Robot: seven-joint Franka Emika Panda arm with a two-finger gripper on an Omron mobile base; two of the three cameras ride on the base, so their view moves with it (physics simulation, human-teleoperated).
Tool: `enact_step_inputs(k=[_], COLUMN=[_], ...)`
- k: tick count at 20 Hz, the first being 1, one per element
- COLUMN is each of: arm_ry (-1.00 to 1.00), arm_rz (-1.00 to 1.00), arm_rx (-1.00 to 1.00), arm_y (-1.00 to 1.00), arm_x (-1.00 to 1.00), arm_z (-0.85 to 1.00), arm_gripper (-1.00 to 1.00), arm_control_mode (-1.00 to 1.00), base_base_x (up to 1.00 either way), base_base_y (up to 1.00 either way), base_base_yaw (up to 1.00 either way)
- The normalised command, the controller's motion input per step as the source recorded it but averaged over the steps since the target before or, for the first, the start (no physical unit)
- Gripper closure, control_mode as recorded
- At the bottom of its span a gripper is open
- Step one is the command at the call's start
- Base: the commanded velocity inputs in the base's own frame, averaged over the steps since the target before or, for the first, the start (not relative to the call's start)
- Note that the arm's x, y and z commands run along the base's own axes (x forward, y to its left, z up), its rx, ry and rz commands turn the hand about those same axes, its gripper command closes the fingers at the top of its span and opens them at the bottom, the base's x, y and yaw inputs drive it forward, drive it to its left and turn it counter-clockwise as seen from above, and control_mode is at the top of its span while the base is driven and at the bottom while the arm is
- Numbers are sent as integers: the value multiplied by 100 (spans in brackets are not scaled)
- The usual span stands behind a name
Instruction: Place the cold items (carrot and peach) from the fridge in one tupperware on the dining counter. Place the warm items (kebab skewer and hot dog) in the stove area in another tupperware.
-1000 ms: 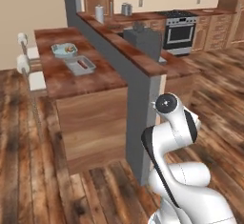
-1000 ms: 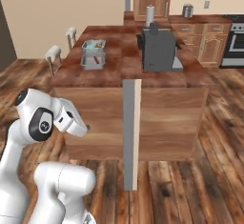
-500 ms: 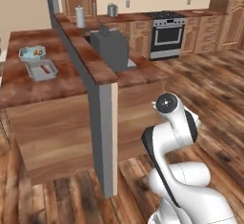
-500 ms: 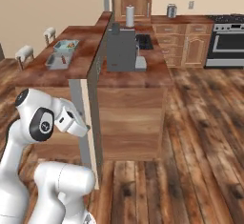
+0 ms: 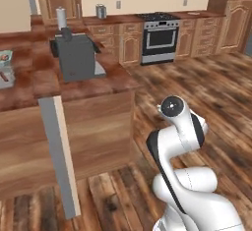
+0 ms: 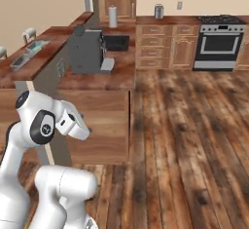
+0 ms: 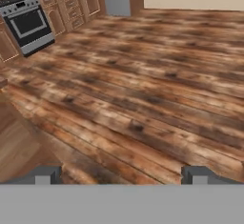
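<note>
I'm looking across a wood-floored kitchen, with the stove (image 5: pixel 158 33) set in the back cabinets and the dining counter (image 5: pixel 29 85) close on my left. The whole picture has been swinging over the last second: the counter was filling the middle of both base views, and now it is sliding off to the side while the stove is coming toward the centre. That is the base turning, not the things moving, and I'm judging it as heading for the stove area to fetch the other warm item.

The gripper (image 7: pixel 122 174) is hanging released and carrying nothing, its tips spread wide over bare floor with the stove (image 7: pixel 29 24) at upper left.

The two tupperware tubs (image 6: pixel 30 53) are sitting around the middle of the counter (small and blurry from here); I cannot tell what lies in them. I cannot pick out the skewer or hot dog on the stove top at this range. A grey coffee machine (image 5: pixel 75 58) is standing on the counter.
</note>
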Motion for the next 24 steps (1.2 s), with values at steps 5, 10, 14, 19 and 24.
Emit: enact_step_inputs(k=[5, 10, 14, 19, 24], arm_ry=[0, 0, 0, 0, 0], arm_rz=[0, 0, 0, 0, 0], arm_rx=[0, 0, 0, 0, 0], arm_y=[0, 0, 0, 0, 0], arm_x=[0, 0, 0, 0, 0], arm_z=[0, 0, 0, 0, 0], arm_gripper=[-100, -100, -100, -100, -100], arm_control_mode=[100, 100, 100, 100, 100], base_base_x=[82, 99, 100, 100, 100], base_base_y=[-98, -80, -82, -81, -61], base_base_yaw=[1, 0, 3, 7, 11])
